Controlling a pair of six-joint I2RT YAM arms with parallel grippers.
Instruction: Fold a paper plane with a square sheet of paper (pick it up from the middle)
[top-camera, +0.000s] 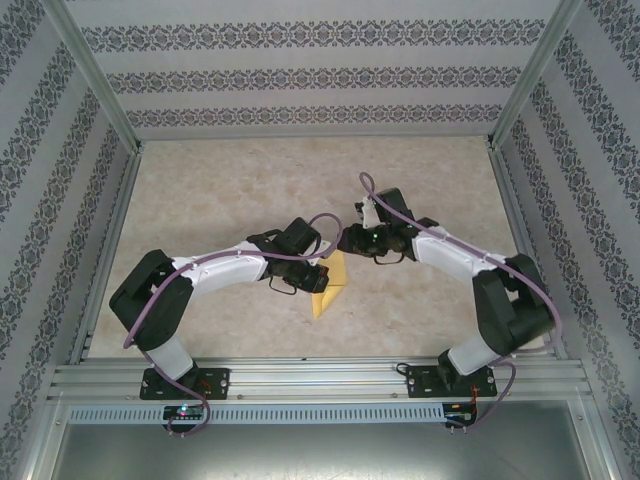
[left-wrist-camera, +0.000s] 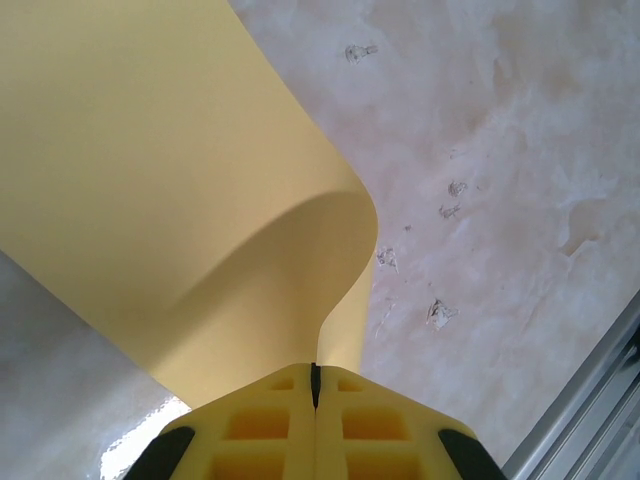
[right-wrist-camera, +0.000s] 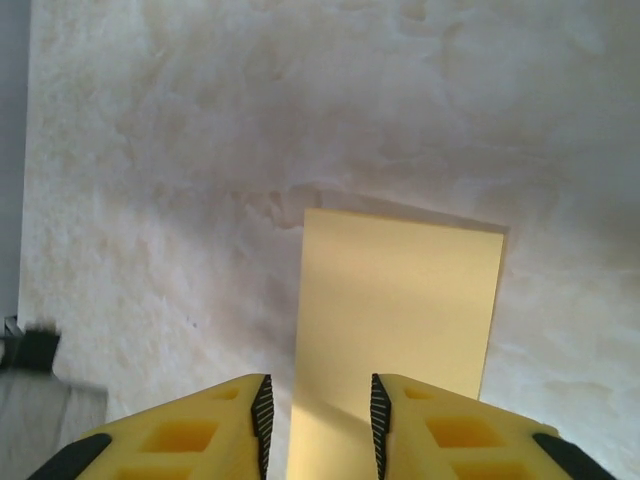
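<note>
The square sheet of paper (top-camera: 331, 285) is yellow-orange and lies near the table's middle front, bent over on itself. My left gripper (top-camera: 318, 272) is shut on one edge of it. In the left wrist view the sheet (left-wrist-camera: 150, 170) rises from the closed left gripper (left-wrist-camera: 316, 375) in a broad curl. My right gripper (top-camera: 350, 240) hovers just behind the sheet with its jaws apart. In the right wrist view the sheet (right-wrist-camera: 400, 300) shows as a tall rectangle beyond the open right gripper (right-wrist-camera: 318, 410), whose ribbed pads (right-wrist-camera: 262, 420) touch nothing.
The mottled beige tabletop (top-camera: 250, 190) stretches behind and to both sides of the arms. Patterned walls and metal frame posts (top-camera: 95, 85) enclose it. An aluminium rail (top-camera: 320, 375) runs along the near edge by the arm bases.
</note>
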